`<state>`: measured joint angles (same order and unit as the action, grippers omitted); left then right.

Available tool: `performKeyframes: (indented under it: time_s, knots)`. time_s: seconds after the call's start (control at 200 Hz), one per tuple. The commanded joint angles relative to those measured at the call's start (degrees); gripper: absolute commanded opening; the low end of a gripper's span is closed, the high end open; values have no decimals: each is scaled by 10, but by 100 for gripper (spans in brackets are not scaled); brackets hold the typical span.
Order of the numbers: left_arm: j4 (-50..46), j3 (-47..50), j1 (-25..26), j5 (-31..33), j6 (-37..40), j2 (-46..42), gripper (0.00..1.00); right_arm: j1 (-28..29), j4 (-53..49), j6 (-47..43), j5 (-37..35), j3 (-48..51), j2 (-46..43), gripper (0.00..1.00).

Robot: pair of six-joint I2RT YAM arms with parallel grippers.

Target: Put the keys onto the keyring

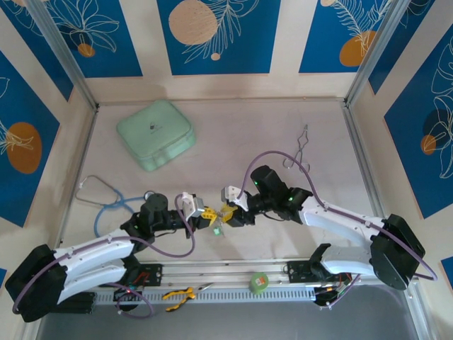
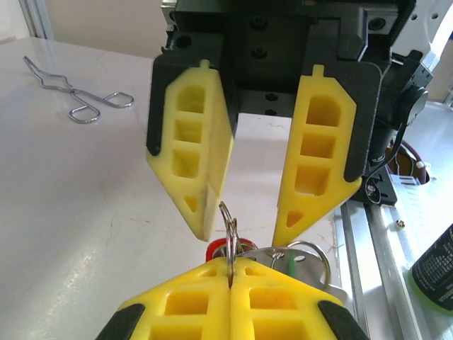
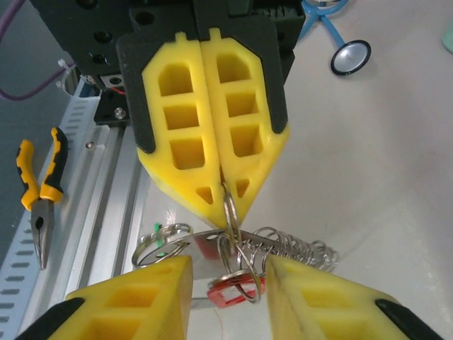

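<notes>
Left gripper point(image 3: 225, 200) is clamped edge-on onto the thin metal loop of the keyring point(image 2: 229, 221), low and centre in both wrist views. Right gripper point(image 2: 245, 232) stands released, its fingers spread to either side of that loop and grasping nothing. A wire coil point(image 3: 290, 248) trails from the loop toward the right of the right wrist view. The red-headed key point(image 3: 228, 290) lies just below the loop, between the spread fingers; the green-headed key point(image 2: 291, 265) sits just beside it. Whether either key is already threaded cannot be told. Judged procedure: hold the loop firm and upright, take one key by its head, and feed its hole along the loop's split without twisting the coil. The pale table point(image 1: 233, 134) carries a mint case point(image 1: 156, 133) at upper left, a stethoscope point(image 1: 106, 202) at left and wire tongs point(image 1: 299, 150) at upper right. Blue leaf-print panels point(image 1: 212, 32) enclose it.
</notes>
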<state>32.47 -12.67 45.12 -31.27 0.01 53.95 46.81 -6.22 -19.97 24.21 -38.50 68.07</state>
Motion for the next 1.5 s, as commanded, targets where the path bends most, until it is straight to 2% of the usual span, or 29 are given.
performKeyframes:
  time_s: [0.0,0.125,0.27,0.41,0.44,0.525,0.595,0.73,0.915,1.12,1.2,1.28,1.32,1.4,1.49]
  knots:
    - [73,10,1,-10,-22,4,0,-5,61,36,49,11,3,29]
    - [69,12,1,-10,-20,2,0,-10,76,45,55,20,-3,25]
    - [72,12,1,-15,-19,4,0,-14,79,47,63,21,-4,15]
    - [77,12,1,-14,-23,5,0,-14,76,43,69,14,2,0]
    - [74,11,1,-11,-25,4,0,-14,70,41,70,11,2,0]
    - [42,4,1,11,-19,-6,25,-11,33,22,54,-6,2,0]
    - [-18,-12,1,19,4,-21,31,0,-29,-19,21,-33,4,0]
    - [-117,-44,1,17,56,-38,28,25,-143,-91,-34,-90,21,0]
    - [-124,-56,1,3,59,-28,21,66,-236,-145,-101,-161,63,0]
    - [-126,-60,1,-9,65,-30,2,88,-279,-162,-134,-204,87,0]
    - [-121,-56,1,-12,64,-32,0,77,-259,-144,-109,-193,72,0]
    - [-106,-47,1,-15,60,-36,0,51,-206,-112,-57,-155,41,17]
    - [-93,-42,1,-18,57,-37,0,33,-174,-96,-22,-129,24,22]
    - [-67,-31,1,-25,53,-39,0,8,-105,-63,26,-83,1,24]
    - [-40,-22,1,-33,44,-39,0,2,-72,-46,39,-62,-3,25]
